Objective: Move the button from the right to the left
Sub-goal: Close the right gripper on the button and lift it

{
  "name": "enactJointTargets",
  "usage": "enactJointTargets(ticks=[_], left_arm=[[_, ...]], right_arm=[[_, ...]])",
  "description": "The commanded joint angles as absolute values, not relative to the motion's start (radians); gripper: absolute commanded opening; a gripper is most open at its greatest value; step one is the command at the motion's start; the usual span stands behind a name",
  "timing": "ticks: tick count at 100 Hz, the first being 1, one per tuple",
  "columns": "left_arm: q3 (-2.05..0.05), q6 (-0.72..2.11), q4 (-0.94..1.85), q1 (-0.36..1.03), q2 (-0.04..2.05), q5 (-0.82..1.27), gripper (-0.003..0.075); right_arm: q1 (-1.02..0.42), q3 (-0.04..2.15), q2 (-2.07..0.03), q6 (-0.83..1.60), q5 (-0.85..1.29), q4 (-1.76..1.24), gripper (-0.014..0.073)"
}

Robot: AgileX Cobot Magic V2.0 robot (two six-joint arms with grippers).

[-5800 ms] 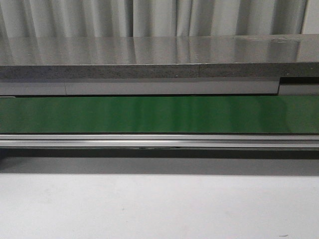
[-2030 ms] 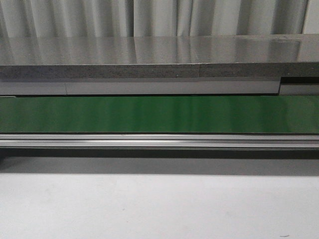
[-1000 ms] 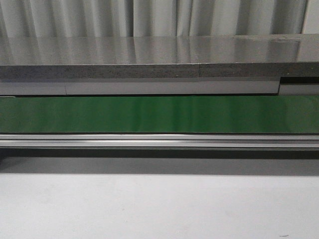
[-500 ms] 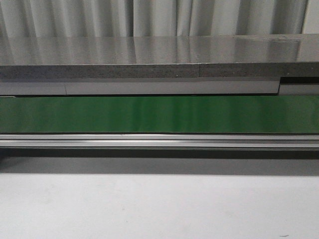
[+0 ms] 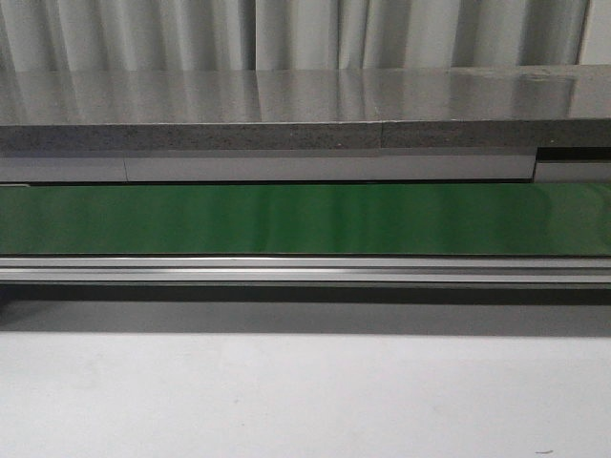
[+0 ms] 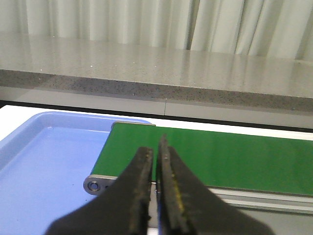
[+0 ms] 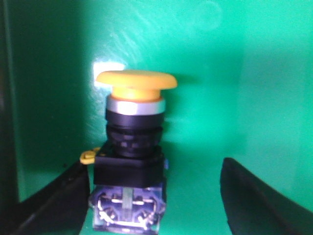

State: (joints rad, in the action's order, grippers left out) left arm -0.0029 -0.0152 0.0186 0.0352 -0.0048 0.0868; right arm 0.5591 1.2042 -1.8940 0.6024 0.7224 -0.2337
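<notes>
The right gripper (image 7: 151, 196) stands wide open with the button (image 7: 132, 152) between its two dark fingers, close against one finger (image 7: 54, 196) and apart from the other; the yellow cap points away from the claw, over the green belt (image 7: 220, 98); the left gripper (image 6: 155, 191) is nearly closed and holds nothing; beyond its tips lie the belt's end roller (image 6: 93, 186) and a blue tray (image 6: 44, 161) beside it.

No readable text, label, brand, number or sign shows in any of the views
</notes>
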Motion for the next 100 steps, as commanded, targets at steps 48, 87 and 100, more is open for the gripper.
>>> enactJointTargets(ticks=[48,87,100], left_arm=[[0.038,-0.026,0.026,0.043,-0.042,0.009,0.0005],[0.038,-0.026,0.026,0.043,-0.042,0.009,0.0005],[0.038,-0.026,0.026,0.043,-0.042,0.009,0.0005]], right_arm=[[0.551,1.235,-1.913,0.611,0.690,-0.231,0.0387],[0.551,1.282,-1.854,0.609,0.741,-0.257,0.0237],[0.551,1.310,-1.799,0.609,0.780,-0.307,0.0237]])
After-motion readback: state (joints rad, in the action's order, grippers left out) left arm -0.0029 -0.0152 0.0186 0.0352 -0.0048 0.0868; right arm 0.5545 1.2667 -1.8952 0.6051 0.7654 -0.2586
